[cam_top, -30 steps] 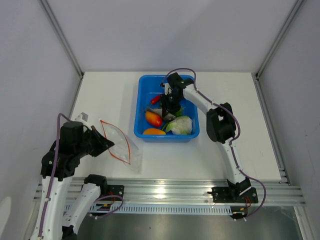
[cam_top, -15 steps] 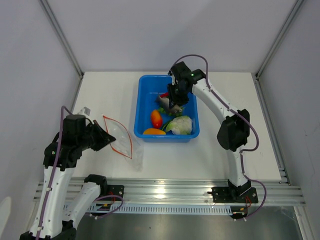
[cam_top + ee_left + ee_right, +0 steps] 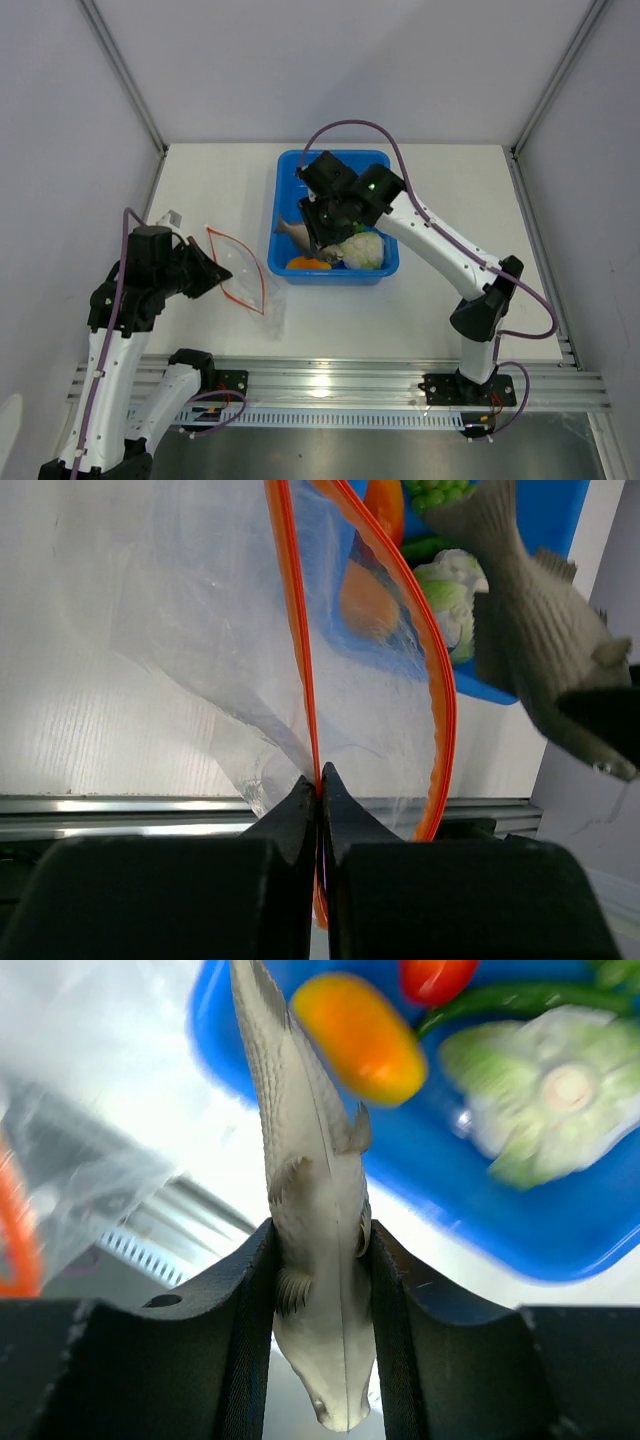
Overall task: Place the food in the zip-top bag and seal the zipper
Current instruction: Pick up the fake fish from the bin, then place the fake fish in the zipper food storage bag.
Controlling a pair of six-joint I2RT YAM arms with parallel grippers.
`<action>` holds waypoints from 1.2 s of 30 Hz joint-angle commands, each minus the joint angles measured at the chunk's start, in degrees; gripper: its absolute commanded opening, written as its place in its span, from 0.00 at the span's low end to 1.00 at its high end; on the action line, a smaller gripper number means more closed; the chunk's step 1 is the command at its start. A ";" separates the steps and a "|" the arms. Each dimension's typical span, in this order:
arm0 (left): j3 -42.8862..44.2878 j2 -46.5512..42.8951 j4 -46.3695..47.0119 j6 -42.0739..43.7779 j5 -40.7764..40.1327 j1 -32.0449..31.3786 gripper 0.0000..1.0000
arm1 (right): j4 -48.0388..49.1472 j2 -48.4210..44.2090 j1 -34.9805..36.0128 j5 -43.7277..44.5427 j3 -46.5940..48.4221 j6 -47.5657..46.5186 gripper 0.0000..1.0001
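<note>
My right gripper (image 3: pixel 312 233) is shut on the grey fish (image 3: pixel 305 1190) and holds it above the blue bin (image 3: pixel 285 190), tail pointing left toward the bag; the fish also shows in the top view (image 3: pixel 292 229) and the left wrist view (image 3: pixel 540 645). My left gripper (image 3: pixel 210 270) is shut on the zipper (image 3: pixel 305 660) of the clear zip-top bag (image 3: pixel 240 275), holding its mouth open. An orange piece (image 3: pixel 308 263), a white-green cauliflower (image 3: pixel 362 250) and green pieces lie in the bin.
The bin stands at the table's back middle. The bag lies left of it, near the front edge rail (image 3: pixel 330 375). Grey walls enclose the table on the left, right and back.
My right gripper lifted the grey fish out of the bin and swung it left, still over the bin, toward the bag. The left gripper has stayed put holding the bag.
</note>
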 commanded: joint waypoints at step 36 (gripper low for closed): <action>2.01 1.88 2.05 -0.45 -2.06 0.21 0.01 | -13.71 7.50 18.08 4.42 26.82 7.87 0.00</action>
